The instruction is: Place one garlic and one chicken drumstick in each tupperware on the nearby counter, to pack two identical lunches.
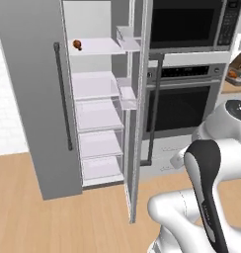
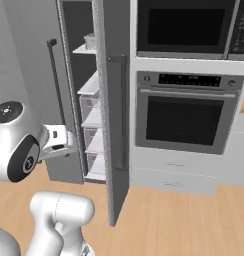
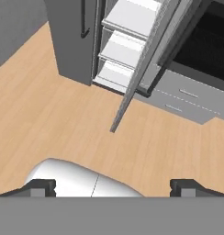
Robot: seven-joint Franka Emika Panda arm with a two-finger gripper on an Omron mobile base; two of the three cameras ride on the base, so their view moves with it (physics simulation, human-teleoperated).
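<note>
A brown chicken drumstick lies on the top shelf of the open fridge, far up and left of my arm. My gripper is open, with its fingertips wide apart and nothing between them. It hangs over the wooden floor in front of the fridge, facing the lower shelves. The garlic and the tupperware are out of view. A strip of the light-brown counter shows at the far right, with a small orange-brown thing on it that I cannot identify.
The open fridge door juts toward me edge-on, between the shelves and the wall oven. A microwave sits above the oven and drawers below it. Open floor lies under the hand.
</note>
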